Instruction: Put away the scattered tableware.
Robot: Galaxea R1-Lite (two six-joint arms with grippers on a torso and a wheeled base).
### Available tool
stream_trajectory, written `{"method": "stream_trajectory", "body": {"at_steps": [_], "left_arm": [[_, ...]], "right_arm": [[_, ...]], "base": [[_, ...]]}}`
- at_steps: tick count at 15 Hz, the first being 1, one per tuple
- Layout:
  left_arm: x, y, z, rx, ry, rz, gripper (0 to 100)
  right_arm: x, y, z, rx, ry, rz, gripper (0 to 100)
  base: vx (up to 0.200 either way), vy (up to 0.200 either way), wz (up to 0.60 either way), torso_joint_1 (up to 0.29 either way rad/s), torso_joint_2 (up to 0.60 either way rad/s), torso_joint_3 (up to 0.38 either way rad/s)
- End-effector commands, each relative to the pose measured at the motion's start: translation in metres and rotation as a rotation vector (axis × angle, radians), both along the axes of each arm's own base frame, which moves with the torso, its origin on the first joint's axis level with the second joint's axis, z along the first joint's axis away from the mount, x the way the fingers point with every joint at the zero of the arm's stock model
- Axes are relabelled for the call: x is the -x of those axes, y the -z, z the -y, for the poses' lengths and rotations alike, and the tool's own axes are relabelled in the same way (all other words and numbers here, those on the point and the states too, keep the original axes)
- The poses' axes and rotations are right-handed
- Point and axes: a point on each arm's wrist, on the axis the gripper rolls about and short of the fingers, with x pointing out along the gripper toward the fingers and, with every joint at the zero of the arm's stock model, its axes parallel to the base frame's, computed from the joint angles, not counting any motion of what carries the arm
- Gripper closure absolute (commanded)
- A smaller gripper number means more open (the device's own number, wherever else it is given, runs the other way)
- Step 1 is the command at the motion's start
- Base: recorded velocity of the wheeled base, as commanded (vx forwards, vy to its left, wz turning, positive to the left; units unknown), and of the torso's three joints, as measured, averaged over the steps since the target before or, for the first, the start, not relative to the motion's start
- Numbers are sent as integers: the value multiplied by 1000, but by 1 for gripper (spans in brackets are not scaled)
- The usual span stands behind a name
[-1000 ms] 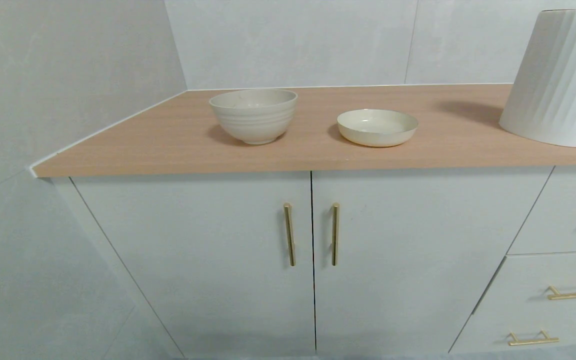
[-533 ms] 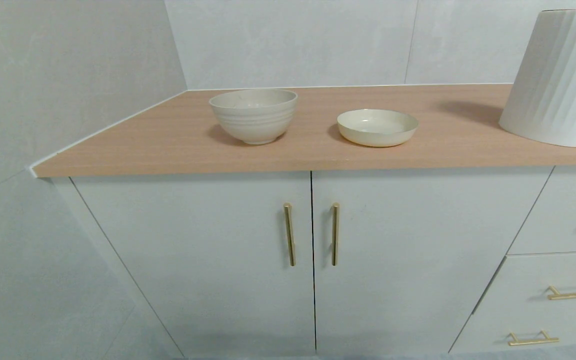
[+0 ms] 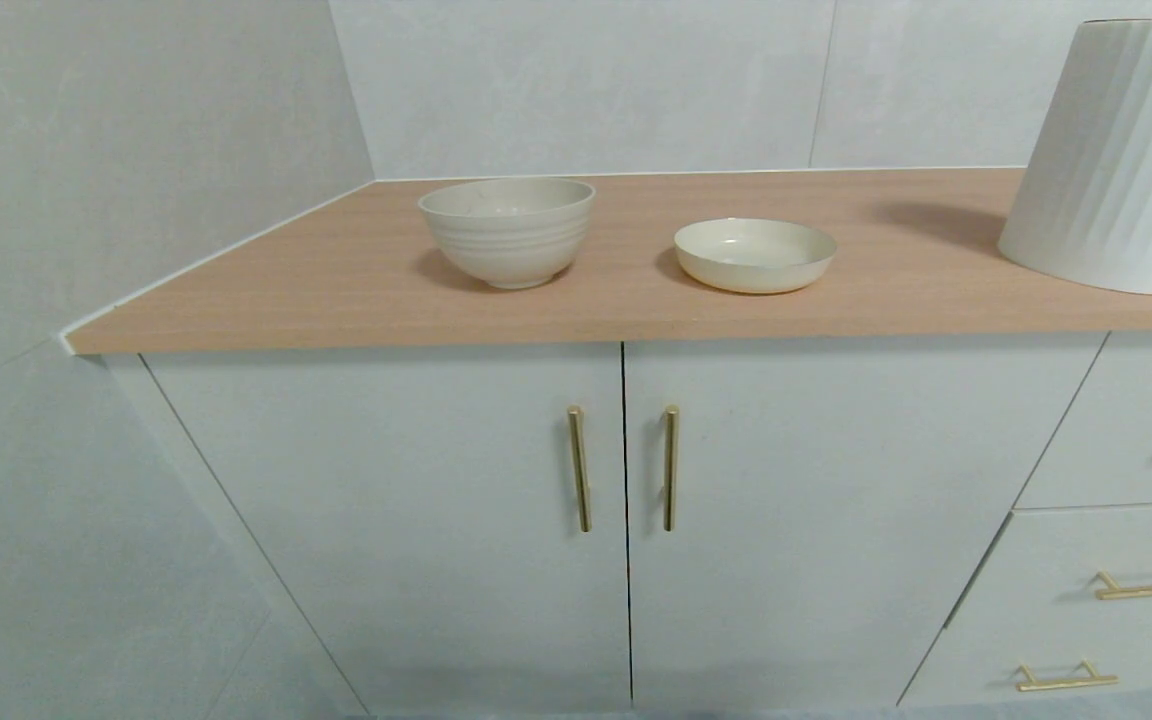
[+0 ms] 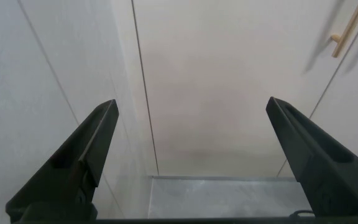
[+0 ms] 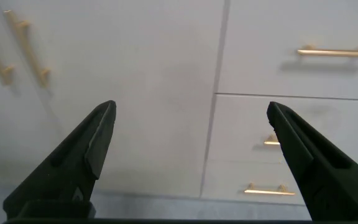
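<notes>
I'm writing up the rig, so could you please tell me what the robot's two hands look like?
The left hand has two dark, near-black fingers, long wedges tapering to narrow tips, with plain matte faces. The right hand has a matching pair. A short dark cable-like loop shows at the base of the left hand; no markings can be seen on either.

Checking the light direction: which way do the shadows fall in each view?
Head view: bowl, dish and ribbed white container cast soft shadows leftward on the counter. Right wrist view: a faint shadow hugs the drawer handle.
</notes>
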Motion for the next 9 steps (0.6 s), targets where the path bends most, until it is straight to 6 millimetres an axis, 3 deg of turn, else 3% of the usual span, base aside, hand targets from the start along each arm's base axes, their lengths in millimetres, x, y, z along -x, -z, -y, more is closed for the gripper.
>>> {"method": "stream_trajectory", "body": {"at_steps": [1, 4, 6, 9], "left_arm": [[0, 0, 0, 0, -1, 1, 0], [0, 0, 0, 0, -1, 1, 0], [0, 0, 0, 0, -1, 1, 0], [0, 0, 0, 0, -1, 1, 0]], "right_arm": [[-60, -48, -4, -7, -142, -262, 0], [-146, -84, -31, -9, -340, -403, 0], [-186, -88, -60, -30, -449, -470, 0], [-227, -88, -103, -110, -563, -543, 0]], "base": [[0, 0, 0, 0, 0, 0], [0, 0, 0, 0, 0, 0], [0, 0, 0, 0, 0, 0], [0, 0, 0, 0, 0, 0]]}}
